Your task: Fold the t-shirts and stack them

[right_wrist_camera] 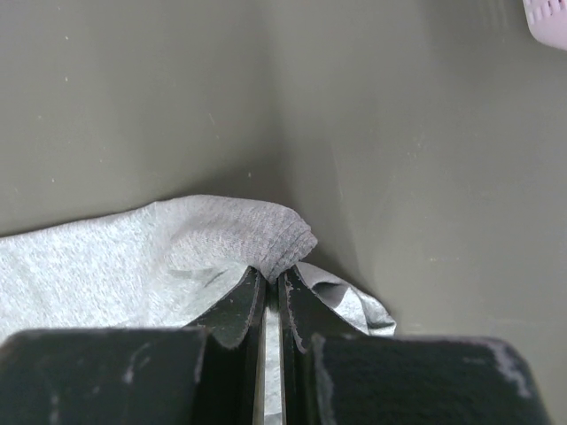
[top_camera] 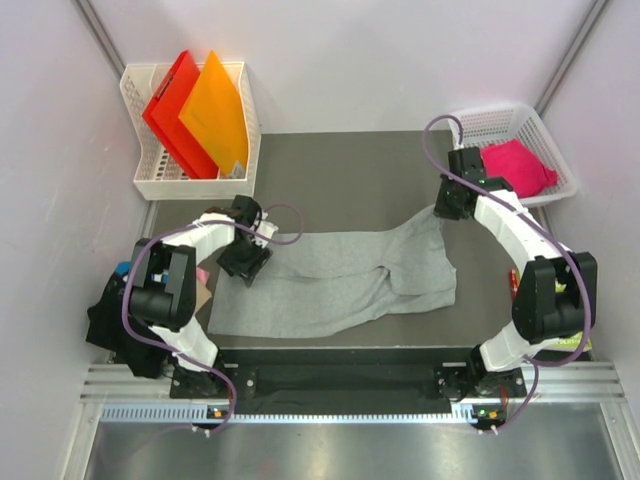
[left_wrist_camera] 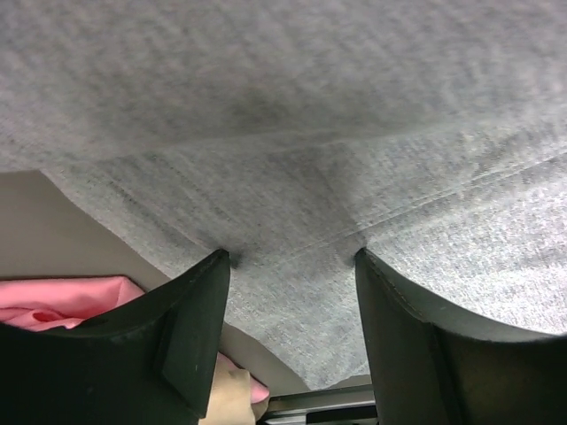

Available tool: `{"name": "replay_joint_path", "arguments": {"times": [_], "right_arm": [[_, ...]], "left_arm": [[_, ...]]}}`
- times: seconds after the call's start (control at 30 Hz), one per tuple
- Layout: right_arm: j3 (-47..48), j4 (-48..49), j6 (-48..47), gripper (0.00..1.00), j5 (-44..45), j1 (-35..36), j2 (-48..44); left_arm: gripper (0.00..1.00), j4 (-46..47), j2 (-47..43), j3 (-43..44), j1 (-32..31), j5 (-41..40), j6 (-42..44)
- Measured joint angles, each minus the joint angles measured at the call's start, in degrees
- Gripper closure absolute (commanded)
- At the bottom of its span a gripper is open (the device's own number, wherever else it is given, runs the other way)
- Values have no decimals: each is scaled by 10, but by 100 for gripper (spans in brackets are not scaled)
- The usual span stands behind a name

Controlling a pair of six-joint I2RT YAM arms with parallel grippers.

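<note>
The large light grey t-shirt (top_camera: 330, 290) lies spread across the dark table, its right part bunched and pulled toward the back right. My left gripper (top_camera: 245, 262) stands on its left edge. In the left wrist view that gripper (left_wrist_camera: 292, 257) is open, both fingertips (left_wrist_camera: 217, 266) pressing on the flat grey cloth (left_wrist_camera: 292, 133). My right gripper (top_camera: 443, 208) is shut on a pinched fold of the grey t-shirt (right_wrist_camera: 257, 235), the jaws (right_wrist_camera: 273, 276) tight together. A bright pink t-shirt (top_camera: 517, 165) lies in the back-right basket. A black cloth heap (top_camera: 105, 325) lies off the table's left side.
A white basket (top_camera: 150, 185) at the back left holds red (top_camera: 175, 110) and orange (top_camera: 215, 110) folders. The white basket (top_camera: 560, 150) at the back right has the pink shirt in it. Pink cloth (left_wrist_camera: 62, 301) shows on the table, just left of the grey shirt. Dark table surface (top_camera: 340, 170) lies behind the shirt.
</note>
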Motion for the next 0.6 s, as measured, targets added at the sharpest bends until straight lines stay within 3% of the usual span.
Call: {"name": "replay_joint_path", "arguments": {"times": [0.4,0.47,0.5,0.6], "right_arm": [[-9,0,0,100,0,0,-8],[-9,0,0,100,0,0,-8],[-9,0,0,100,0,0,-8],[-11,0,0,100,0,0,-8]], "left_arm": [[40,5,0,0,24,0,1],[48,5,0,0,24,0,2],[61,7,0,0,24,-1,2],[79,14,0,0,26,-3,3]]}}
